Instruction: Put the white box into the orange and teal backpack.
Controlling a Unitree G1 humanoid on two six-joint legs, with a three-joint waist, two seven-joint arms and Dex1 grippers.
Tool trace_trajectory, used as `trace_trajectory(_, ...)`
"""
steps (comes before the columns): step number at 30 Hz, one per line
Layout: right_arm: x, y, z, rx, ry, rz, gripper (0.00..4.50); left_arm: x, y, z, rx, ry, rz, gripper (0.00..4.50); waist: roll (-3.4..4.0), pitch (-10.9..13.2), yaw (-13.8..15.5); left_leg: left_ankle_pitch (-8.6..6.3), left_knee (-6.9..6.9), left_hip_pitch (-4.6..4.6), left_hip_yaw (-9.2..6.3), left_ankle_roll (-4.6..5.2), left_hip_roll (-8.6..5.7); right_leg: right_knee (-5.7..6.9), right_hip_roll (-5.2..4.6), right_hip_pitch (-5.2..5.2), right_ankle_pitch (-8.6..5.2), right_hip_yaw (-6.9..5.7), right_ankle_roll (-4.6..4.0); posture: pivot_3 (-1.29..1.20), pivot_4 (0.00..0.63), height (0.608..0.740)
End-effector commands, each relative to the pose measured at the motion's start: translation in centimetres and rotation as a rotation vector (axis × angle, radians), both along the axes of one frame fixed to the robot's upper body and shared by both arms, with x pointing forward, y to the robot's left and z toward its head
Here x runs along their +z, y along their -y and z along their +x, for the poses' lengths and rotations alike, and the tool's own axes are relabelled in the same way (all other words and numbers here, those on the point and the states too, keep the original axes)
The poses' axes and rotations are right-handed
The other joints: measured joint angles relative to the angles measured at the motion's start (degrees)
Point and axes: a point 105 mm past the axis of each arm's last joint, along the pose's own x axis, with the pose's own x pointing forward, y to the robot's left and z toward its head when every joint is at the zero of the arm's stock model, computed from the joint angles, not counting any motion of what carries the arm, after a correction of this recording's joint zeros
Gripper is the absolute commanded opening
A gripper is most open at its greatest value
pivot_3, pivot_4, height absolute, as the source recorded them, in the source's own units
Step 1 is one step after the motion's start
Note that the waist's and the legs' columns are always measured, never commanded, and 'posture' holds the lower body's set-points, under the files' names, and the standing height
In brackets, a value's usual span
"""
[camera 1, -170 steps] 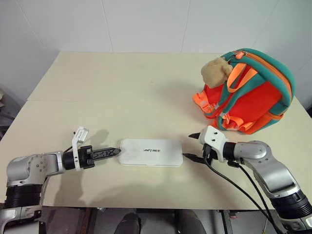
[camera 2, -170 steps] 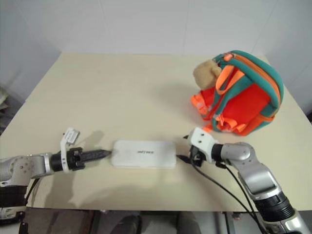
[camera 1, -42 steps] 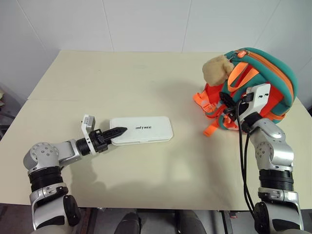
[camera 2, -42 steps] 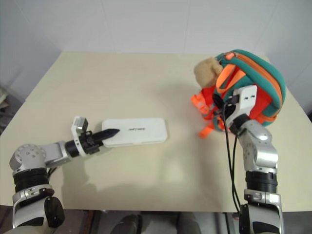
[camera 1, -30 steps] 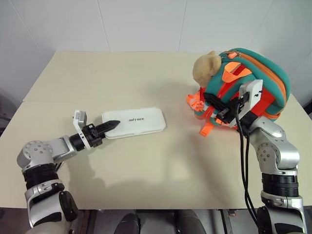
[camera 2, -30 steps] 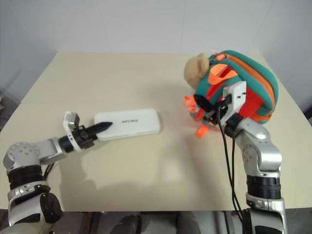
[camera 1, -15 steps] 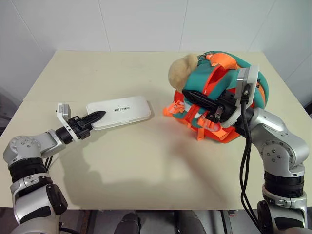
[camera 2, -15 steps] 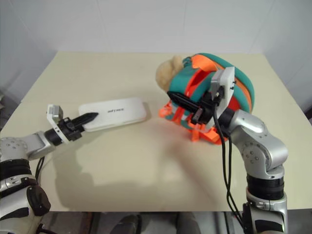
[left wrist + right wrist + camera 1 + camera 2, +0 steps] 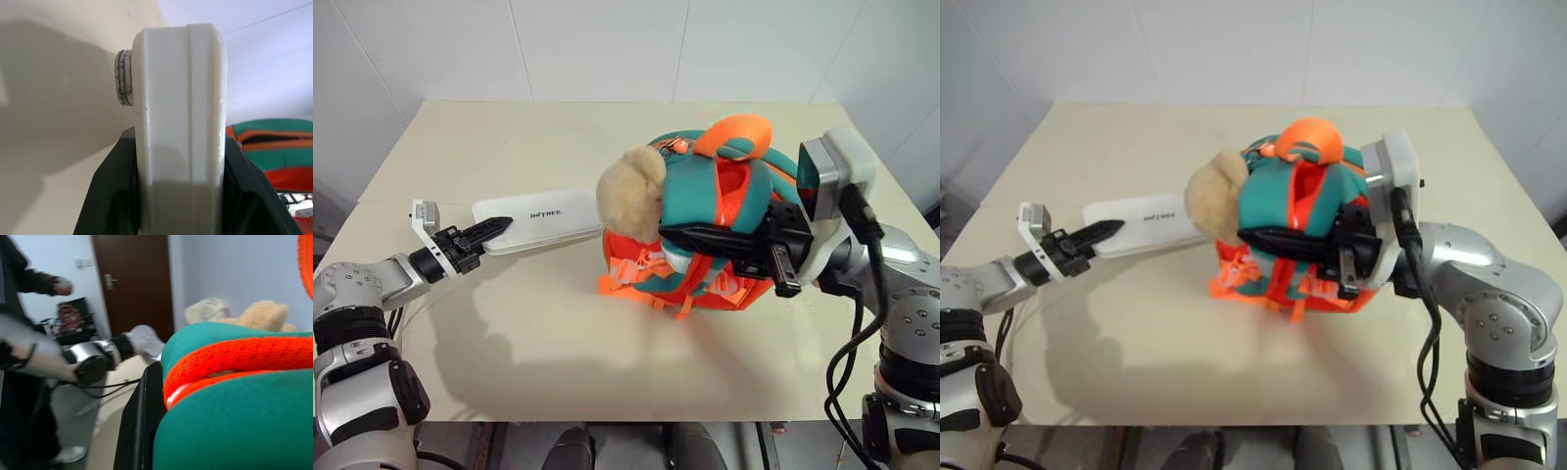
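The orange and teal backpack (image 9: pixel 724 230) is held off the table (image 9: pixel 558 338) by the right gripper (image 9: pixel 680 235), clamped shut on its strap webbing, plush toy (image 9: pixel 631 193) just past the fingertips; if the webbing slips, the bag could drop or swing with no opening presented. The white box (image 9: pixel 533 219) is pinched by one end in the left gripper (image 9: pixel 501 226), jaws closed on its thin edge, cantilevered toward the plush; such a shallow grip could let it pivot or be knocked loose.

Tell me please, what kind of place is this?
Probably an indoor test or lab room: a plain beige table against bare white walls, a dark wooden door, and a person standing nearby.
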Motion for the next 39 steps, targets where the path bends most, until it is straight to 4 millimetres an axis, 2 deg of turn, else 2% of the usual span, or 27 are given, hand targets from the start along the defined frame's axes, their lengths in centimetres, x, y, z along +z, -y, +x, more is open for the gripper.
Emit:
trace_trajectory(1,0.1,-0.5,-2.1,0.102,0.078,-0.045,0.49,1.9,-0.7,-0.1,-0.002,0.072,0.022,1.42,-0.01,0.0,0.0,0.00,0.00,0.00,0.00,0.00,0.00,0.01,0.00,0.00,0.00,0.00,0.00,0.00,0.150,0.740)
trace_trajectory(6,-2.3,-0.4,-2.0,0.107,0.083,-0.140,0.49,2.6,-1.1,-0.6,-0.020,0.118,0.059,1.42,-0.04,0.0,0.0,-0.01,0.02,0.00,0.02,0.01,0.01,0.01,0.02,0.00,0.00,0.00,0.00,0.00,0.150,0.740)
trace_trajectory(10,-3.7,0.0,-1.7,0.101,0.093,-0.189,0.49,3.9,-1.5,-1.5,-0.030,0.219,0.116,1.42,-0.05,0.0,0.0,-0.01,0.06,0.00,0.03,0.02,0.01,0.04,0.02,0.00,0.00,0.00,0.00,0.00,0.150,0.740)
trace_trajectory(13,-4.3,0.5,-1.2,0.086,0.086,-0.191,0.49,5.1,-1.6,-2.4,-0.046,0.306,0.161,1.42,-0.05,0.0,0.0,-0.01,0.06,0.01,0.03,0.02,0.02,0.06,0.02,0.00,0.00,0.00,0.00,0.00,0.150,0.740)
trace_trajectory(15,-4.9,1.2,-0.7,0.077,0.075,-0.208,0.49,6.6,-1.7,-3.4,-0.058,0.445,0.209,1.42,-0.05,0.0,0.0,-0.01,0.08,0.01,0.03,0.02,0.03,0.06,0.01,0.01,0.00,0.01,0.00,0.00,0.150,0.740)
trace_trajectory(18,-5.4,1.9,-0.4,0.076,0.078,-0.233,0.49,7.7,-1.6,-4.4,-0.082,0.557,0.242,1.42,-0.07,0.0,0.1,-0.01,0.08,0.00,0.04,0.02,0.04,0.03,0.01,0.01,0.00,0.01,0.00,0.00,0.150,0.740)
trace_trajectory(22,-5.8,2.4,0.6,0.057,0.093,-0.256,0.49,10.1,-1.0,-6.0,-0.144,0.763,0.249,1.41,-0.08,0.0,0.1,-0.01,0.09,0.01,0.04,0.02,0.05,0.02,0.01,0.04,0.00,0.00,-0.01,0.00,0.150,0.740)
trace_trajectory(33,-5.5,2.1,1.7,0.033,0.120,-0.231,0.49,12.3,-0.2,-8.5,-0.259,1.007,0.331,1.41,-0.08,0.0,0.0,-0.02,0.07,0.04,0.04,0.03,0.08,-0.01,0.03,0.07,0.00,-0.01,-0.01,0.00,0.150,0.740)
trace_trajectory(39,-5.5,2.1,1.9,0.026,0.124,-0.228,0.49,12.4,0.9,-9.0,-0.339,1.056,0.348,1.41,-0.07,0.0,0.1,-0.03,0.10,0.03,0.04,0.04,0.08,0.01,0.03,0.09,0.00,-0.02,-0.01,0.00,0.150,0.740)
